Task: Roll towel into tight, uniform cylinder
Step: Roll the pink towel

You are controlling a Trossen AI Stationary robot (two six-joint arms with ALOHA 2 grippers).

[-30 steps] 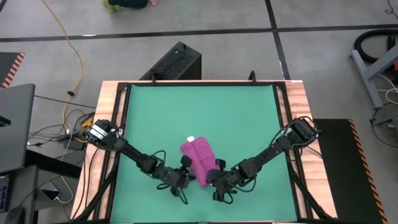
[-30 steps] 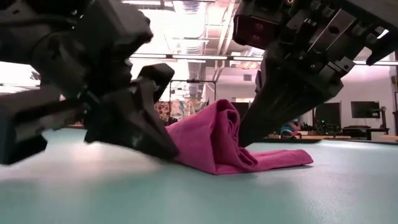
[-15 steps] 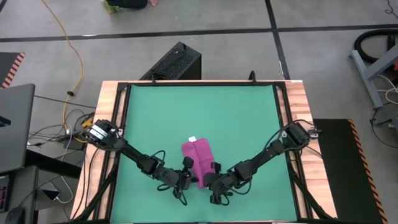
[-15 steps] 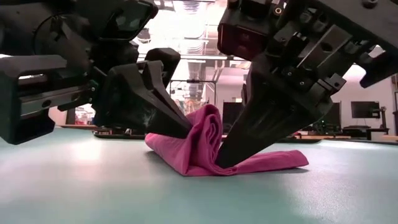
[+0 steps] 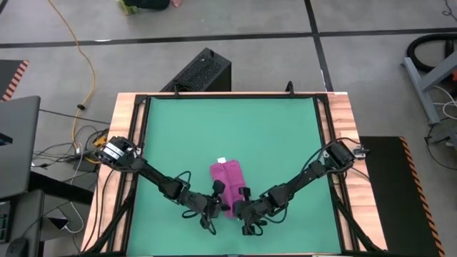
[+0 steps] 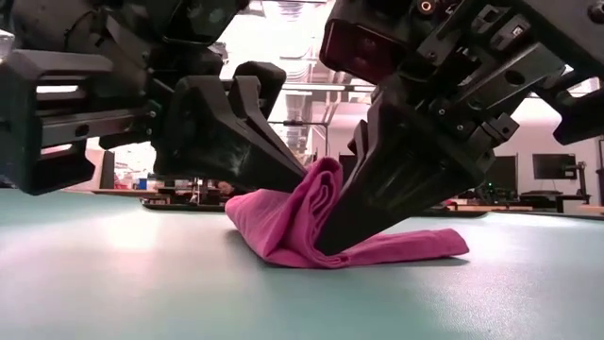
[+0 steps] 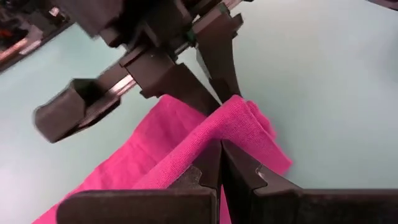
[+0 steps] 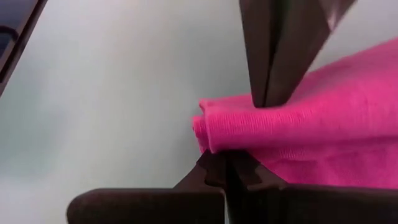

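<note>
— Where's the towel [image 5: 227,183] right now?

— On the green mat [image 5: 235,128] that covers the bench [image 5: 343,128], toward the near edge. Its near end sits right between the two sets of jaws, pulled up into a raised fold. The far end lies flat on the mat, away from both, with a small white tag [image 5: 220,160] at the far edge.

— And the left gripper [image 5: 218,205]?

— Raised a little above the mat on one side of that fold, jaws pressed fully together. From its wrist camera the fingers [image 7: 239,174] meet with a ridge of pink cloth at their tips, so it looks pinched on the towel.

— The right gripper [image 5: 240,208]?

— Lower down, on the other side of the fold, tilted in toward the left one. Its jaws are closed down to a sliver, and the folded edge of the towel sits right at their tips; it appears to grip that edge.

— How close are they to each other?

— Very near; only the raised fold separates them. Seen level across the bench, the towel [image 6: 321,222] peaks between the two dark gripper bodies.
</note>
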